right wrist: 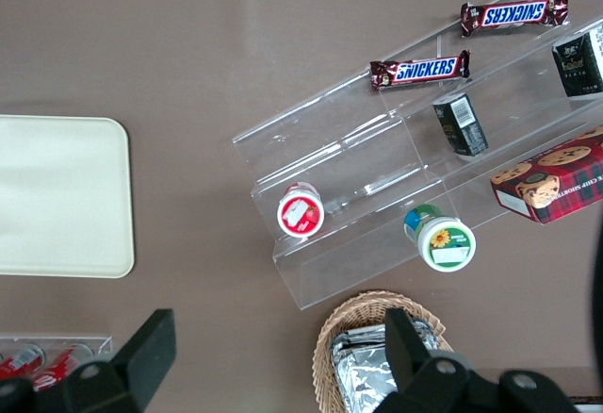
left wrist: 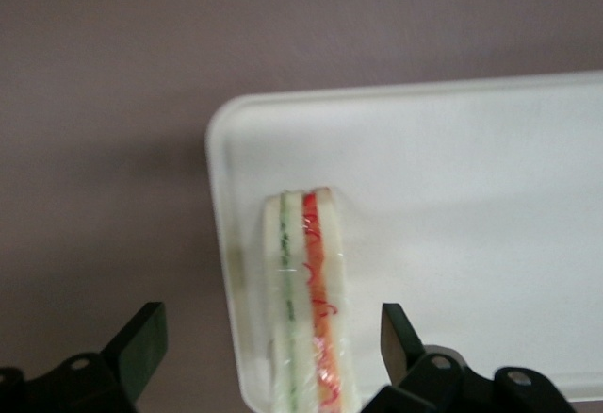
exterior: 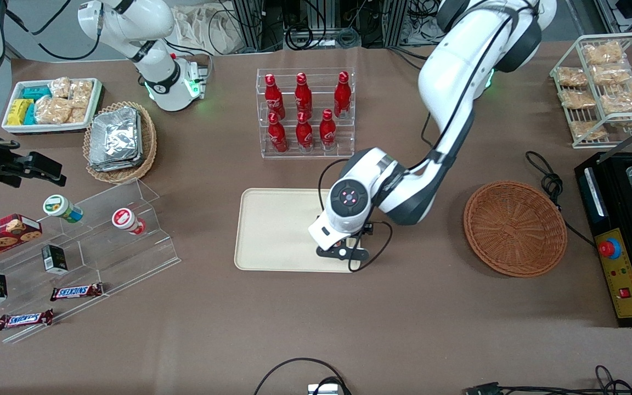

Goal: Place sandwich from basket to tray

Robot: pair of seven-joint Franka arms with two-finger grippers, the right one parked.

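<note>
The sandwich (left wrist: pixel 309 300) is a wedge of white bread with green and orange-red layers along its cut edge. It rests on the cream tray (left wrist: pixel 471 196) close to one rounded corner. My left gripper (left wrist: pixel 273 328) is open, with one black finger (left wrist: pixel 141 347) on each side of the sandwich and a gap between each finger and the bread. In the front view the gripper (exterior: pixel 343 249) hangs low over the tray (exterior: pixel 277 230), at the corner nearest the camera and toward the working arm's end, and hides the sandwich. The reddish-brown basket (exterior: pixel 515 227) holds nothing.
A clear rack of red bottles (exterior: pixel 305 112) stands farther from the camera than the tray. A black machine (exterior: pixel 623 230) sits beside the basket at the working arm's end. An acrylic stepped shelf (exterior: pixel 74 241) and a tan basket of foil packs (exterior: pixel 120 141) lie toward the parked arm's end.
</note>
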